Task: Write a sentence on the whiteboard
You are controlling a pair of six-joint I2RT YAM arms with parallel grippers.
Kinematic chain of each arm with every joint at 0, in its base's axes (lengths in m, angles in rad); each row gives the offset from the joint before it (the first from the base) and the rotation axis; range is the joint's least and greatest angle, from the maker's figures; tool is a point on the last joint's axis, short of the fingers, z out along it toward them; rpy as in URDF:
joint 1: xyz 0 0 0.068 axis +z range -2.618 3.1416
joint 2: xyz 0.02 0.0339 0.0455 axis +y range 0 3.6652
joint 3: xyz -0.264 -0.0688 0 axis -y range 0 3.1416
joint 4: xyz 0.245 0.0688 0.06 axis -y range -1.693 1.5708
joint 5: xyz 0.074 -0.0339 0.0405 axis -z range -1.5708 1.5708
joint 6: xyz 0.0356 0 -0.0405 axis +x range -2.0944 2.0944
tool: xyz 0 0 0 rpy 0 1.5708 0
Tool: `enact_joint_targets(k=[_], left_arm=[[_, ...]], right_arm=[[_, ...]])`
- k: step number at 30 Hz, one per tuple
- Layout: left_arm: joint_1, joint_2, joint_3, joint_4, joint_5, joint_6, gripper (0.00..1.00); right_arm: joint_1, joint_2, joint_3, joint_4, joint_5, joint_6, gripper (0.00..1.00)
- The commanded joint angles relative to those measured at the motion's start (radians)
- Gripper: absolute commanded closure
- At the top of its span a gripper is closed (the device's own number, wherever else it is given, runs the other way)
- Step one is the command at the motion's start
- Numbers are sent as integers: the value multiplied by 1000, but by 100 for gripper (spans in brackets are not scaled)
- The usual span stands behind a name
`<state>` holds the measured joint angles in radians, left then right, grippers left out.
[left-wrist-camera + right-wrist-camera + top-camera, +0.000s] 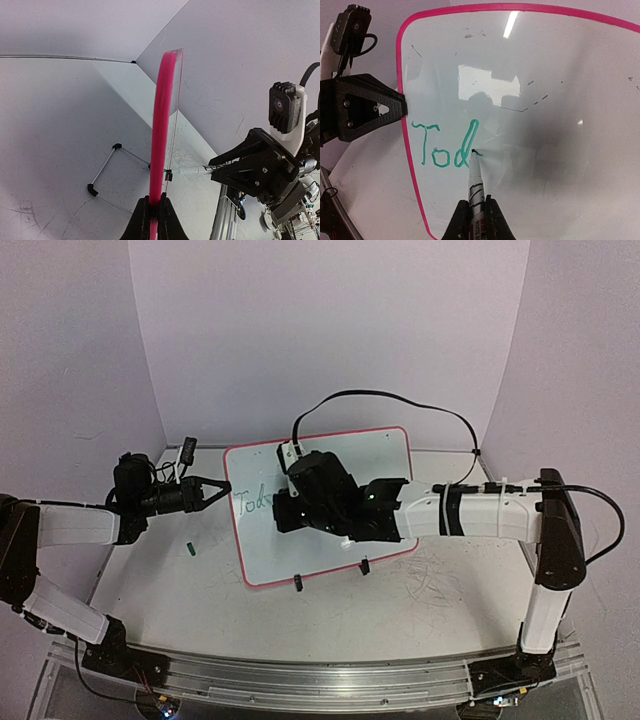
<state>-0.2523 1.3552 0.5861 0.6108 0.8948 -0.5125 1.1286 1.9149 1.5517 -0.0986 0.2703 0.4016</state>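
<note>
Fingers (495, 226) of right gripper (474, 220) clamp thin white marker pen (475, 180), tip on upright pink-framed white whiteboard (380, 455) mid-table; left gripper (152, 217) pinches its left edge. Green handwritten sentence (445, 150) reads "Tod". Hard tip pressure could tip board, skewing strokes.

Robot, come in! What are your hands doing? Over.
Left gripper shut on whiteboard edge. Right gripper shut on pen, tip on board. Sentence reads "Tod". Green bit lies apart, nothing blocking.

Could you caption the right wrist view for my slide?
Right gripper, holding a marker, writes green "Tod" on the whiteboard; left gripper clamps its edge.
</note>
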Motion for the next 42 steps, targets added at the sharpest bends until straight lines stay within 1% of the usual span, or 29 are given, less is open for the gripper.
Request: enact_joint_targets(k=[1, 12, 20, 28, 42], left_arm=[[-11, -29, 14, 31, 37, -1, 100], [-11, -25, 14, 31, 35, 0, 100], [-10, -26, 13, 31, 37, 0, 100], [-10, -30, 14, 29, 38, -1, 100], [-10, -31, 15, 28, 38, 0, 100]], right_arm=[[-1, 15, 32, -6, 0, 5, 100], [12, -9, -27, -13, -7, 31, 100], [11, -28, -48, -17, 19, 42, 100], [6, -34, -30, -21, 91, 37, 100], [-6, -4, 35, -21, 99, 3, 100]])
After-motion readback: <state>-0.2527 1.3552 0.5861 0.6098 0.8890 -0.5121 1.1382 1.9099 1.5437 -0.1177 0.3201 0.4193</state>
